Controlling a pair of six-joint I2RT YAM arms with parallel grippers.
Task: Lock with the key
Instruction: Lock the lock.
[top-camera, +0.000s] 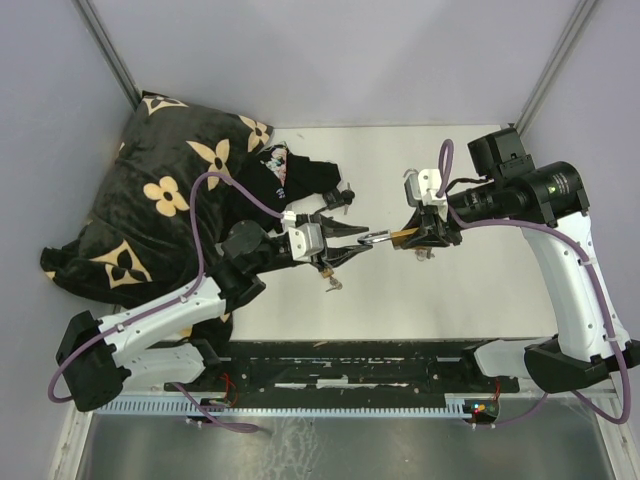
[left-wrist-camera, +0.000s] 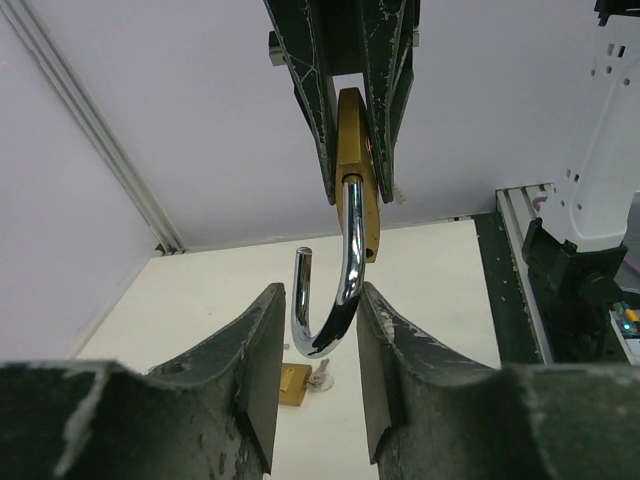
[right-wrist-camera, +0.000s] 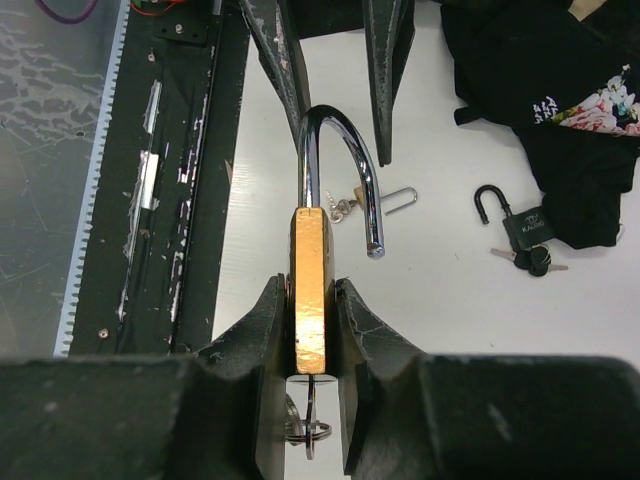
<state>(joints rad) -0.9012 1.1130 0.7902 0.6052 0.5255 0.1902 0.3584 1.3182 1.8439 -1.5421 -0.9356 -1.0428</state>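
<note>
The padlock (right-wrist-camera: 309, 290) has a brass-gold body and a shiny chrome shackle (right-wrist-camera: 373, 215). The black lock (right-wrist-camera: 520, 228) carries white lettering, and the small lock (left-wrist-camera: 293, 385) is brass. The table (top-camera: 450, 290) is white. The pillow (top-camera: 150, 200) is black with beige flowers. The arms (top-camera: 575, 280) are white and black, with purple cables (top-camera: 198, 238).

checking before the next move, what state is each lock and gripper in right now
large brass padlock: unlocked, shackle swung open, key ring hanging below
right gripper: shut on the large brass padlock
left gripper: straddles the shackle, grip unclear
black padlock: shackle open, lying on the table
small brass padlock: on the table, shackle too small to judge
</note>
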